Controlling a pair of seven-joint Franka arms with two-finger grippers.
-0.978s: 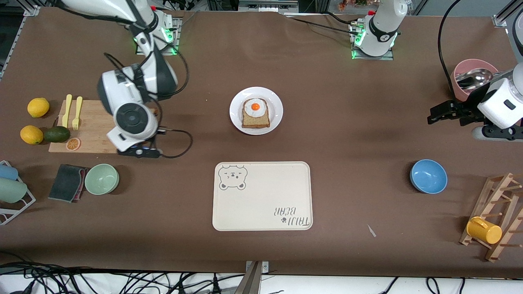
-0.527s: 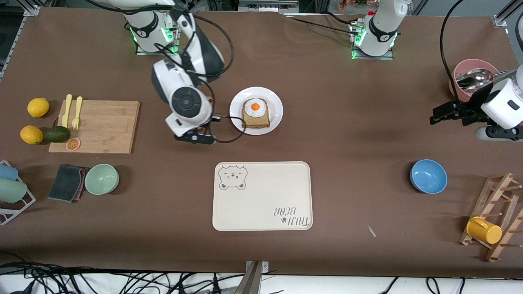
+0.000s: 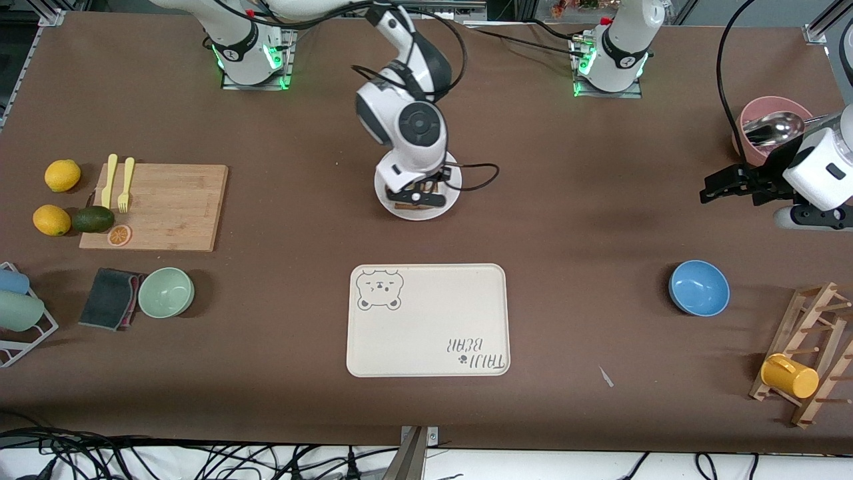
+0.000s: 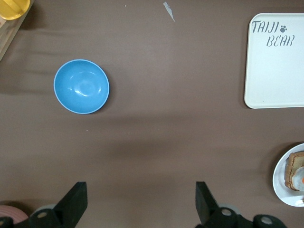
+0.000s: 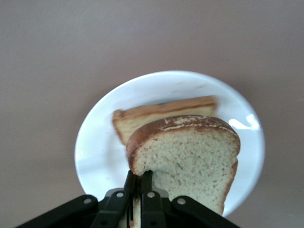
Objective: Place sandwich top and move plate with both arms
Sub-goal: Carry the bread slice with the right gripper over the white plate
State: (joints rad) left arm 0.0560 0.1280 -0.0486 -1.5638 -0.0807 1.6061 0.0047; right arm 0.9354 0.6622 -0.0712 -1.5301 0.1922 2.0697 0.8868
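Observation:
The white plate [image 3: 383, 192] sits mid-table, farther from the front camera than the cream tray. My right gripper [image 3: 416, 198] hangs over the plate. In the right wrist view it [image 5: 140, 178] is shut on the edge of the sandwich top [image 5: 190, 152], a plain tan slice held on edge just above the plate [image 5: 95, 147]. The slice on the plate [image 5: 161, 111] lies under it, its egg hidden. My left gripper [image 3: 716, 187] waits open and empty over bare table near the pink bowl; its fingers [image 4: 78, 194] show wide apart.
The cream bear tray [image 3: 426, 320] lies nearer the front camera than the plate. A blue bowl [image 3: 698, 287] and a pink bowl with a spoon [image 3: 753, 127] are toward the left arm's end. A wooden cutting board [image 3: 166, 207] and a green bowl [image 3: 166, 291] are toward the right arm's end.
My right arm has swung from over the cutting board across to over the plate, carrying the bread slice. The left arm has barely moved.

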